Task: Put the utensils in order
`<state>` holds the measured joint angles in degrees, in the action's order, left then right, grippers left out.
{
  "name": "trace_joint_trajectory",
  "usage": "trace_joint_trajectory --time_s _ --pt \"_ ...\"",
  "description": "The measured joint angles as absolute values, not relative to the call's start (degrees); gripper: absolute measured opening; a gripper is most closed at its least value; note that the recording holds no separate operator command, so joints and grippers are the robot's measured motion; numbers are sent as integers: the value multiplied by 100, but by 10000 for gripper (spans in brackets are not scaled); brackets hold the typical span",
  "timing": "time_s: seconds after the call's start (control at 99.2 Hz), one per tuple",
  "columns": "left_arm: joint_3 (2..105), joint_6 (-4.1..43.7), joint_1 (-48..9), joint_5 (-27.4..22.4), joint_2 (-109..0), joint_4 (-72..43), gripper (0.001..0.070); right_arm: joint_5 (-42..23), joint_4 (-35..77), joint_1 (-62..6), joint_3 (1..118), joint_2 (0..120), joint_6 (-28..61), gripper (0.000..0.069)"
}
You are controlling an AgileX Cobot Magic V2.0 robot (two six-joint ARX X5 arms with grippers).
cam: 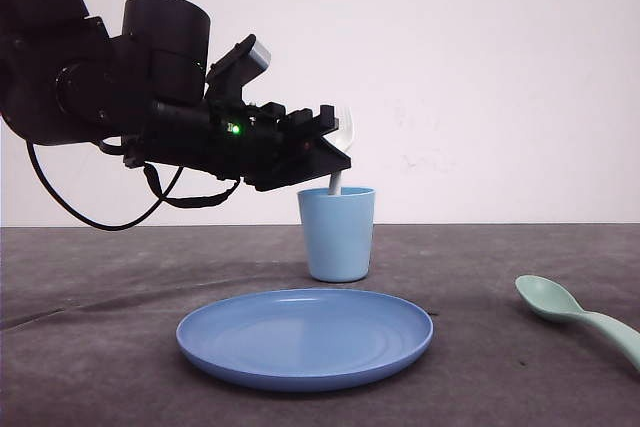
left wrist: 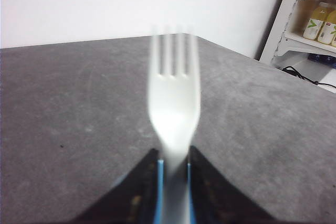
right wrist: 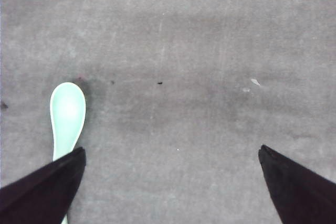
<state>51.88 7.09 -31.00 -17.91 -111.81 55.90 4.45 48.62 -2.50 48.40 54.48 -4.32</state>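
Left arm [cam: 335,147] reaches level, jaws gripping fork [left wrist: 174,103] above cup [cam: 337,234]

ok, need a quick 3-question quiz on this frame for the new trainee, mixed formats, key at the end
1. True or false: the left gripper is shut on the white fork, tines pointing away from the wrist.
2. Multiple choice: in the front view, the fork's handle end is
A. lying on the blue plate
B. at the mouth of the light blue cup
C. beside the spoon
3. Fill in: the mint-green spoon lies on the ____, and the right gripper above it is ____.

Key
1. True.
2. B. How deep the handle reaches into the cup cannot be told.
3. Table; open, its fingers wide apart and holding nothing.
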Motion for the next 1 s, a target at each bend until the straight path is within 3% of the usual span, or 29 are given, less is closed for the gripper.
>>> trace_joint_trajectory --time_s 0.151,0.292,0.464,0.635,0.998 --pt "5188 714 -3100 -1791 -11181 5629 249 445 4847 -250 4831 5448 -432 666" --pt "5199 987 -3100 -1793 -11163 5839 266 617 4757 -250 4676 5448 -432 666" --pt "5199 1212 -3050 -1828 -10739 5266 267 1319 4475 -257 4375 5522 -445 666" --pt "5203 1225 -2814 -1835 -9765 3964 267 1957 4121 -429 4112 5701 -495 666" --pt "5205 764 -2043 -1833 -8014 375 267 2255 3253 -980 4099 6475 -650 666"
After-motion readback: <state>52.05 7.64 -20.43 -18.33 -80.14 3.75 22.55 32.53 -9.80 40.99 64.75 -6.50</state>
